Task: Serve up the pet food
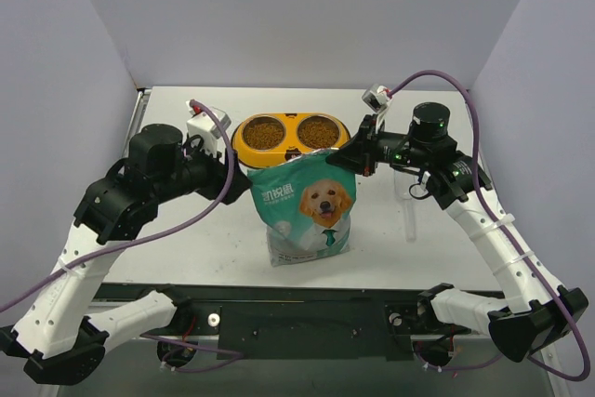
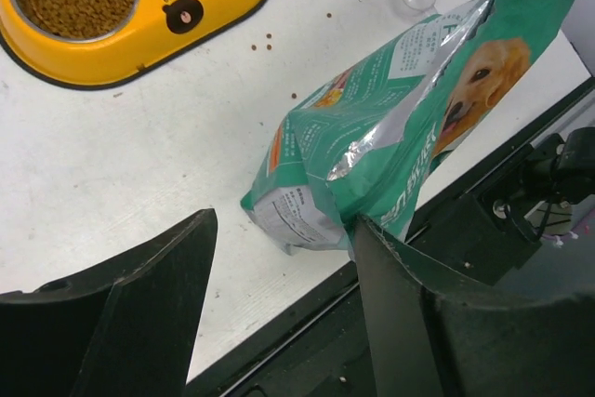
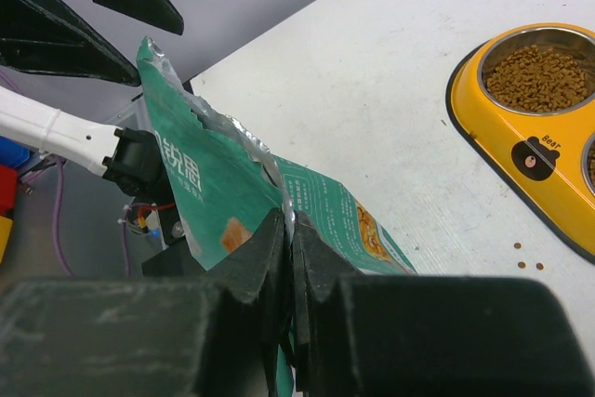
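Pet food (image 1: 265, 133): two bowlfuls, one yellow feeder (image 1: 290, 139), beyond both pincers. One bag (image 1: 311, 206): right pincer (image 3: 288, 230) clamped on it; left pincer (image 2: 284, 230) released.

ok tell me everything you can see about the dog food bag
The bag is teal and white plastic with a golden dog printed and silver foil inside its torn-open top. It stands on its base on the table, in front of the yellow feeder. The right end effector is shut on its top edge; the left end effector is open beside it.
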You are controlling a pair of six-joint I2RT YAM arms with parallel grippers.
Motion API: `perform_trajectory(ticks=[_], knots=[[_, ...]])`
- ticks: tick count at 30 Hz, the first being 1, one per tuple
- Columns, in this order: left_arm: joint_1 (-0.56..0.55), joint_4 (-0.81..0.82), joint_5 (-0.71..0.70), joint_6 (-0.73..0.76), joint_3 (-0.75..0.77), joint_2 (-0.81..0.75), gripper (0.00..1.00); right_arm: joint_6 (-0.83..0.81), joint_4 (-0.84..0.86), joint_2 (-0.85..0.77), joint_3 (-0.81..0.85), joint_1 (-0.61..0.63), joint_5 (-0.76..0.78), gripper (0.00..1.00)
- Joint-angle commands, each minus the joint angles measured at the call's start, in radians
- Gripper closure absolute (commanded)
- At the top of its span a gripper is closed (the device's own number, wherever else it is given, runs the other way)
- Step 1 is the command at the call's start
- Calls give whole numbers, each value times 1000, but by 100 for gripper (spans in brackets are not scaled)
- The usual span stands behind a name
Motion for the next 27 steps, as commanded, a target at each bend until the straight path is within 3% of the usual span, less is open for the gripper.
perform_trajectory(ticks=[1, 9, 12, 16, 18, 19, 26, 27], knots=[[27, 108, 112, -65, -58, -14, 30, -20, 92, -44, 24, -19, 23, 100], [33, 276, 256, -122, -99, 1, 31, -17, 92, -44, 29, -16, 18, 100], [36, 299, 249, -131, -112, 7, 38, -18, 92, -49, 29, -17, 18, 100], [35, 303, 229, -126, -107, 18, 57, -24, 92, -47, 29, -17, 23, 100], [40, 281, 198, -106, -102, 6, 90, -32, 91, -50, 27, -17, 32, 100], [44, 262, 193, -77, -101, 3, 100, -32, 91, -54, 24, -17, 40, 100], [46, 240, 184, -74, -128, -57, 100, -27, 92, -55, 29, -17, 43, 100], [46, 254, 189, -82, -133, -58, 95, -26, 91, -52, 27, -17, 43, 100]])
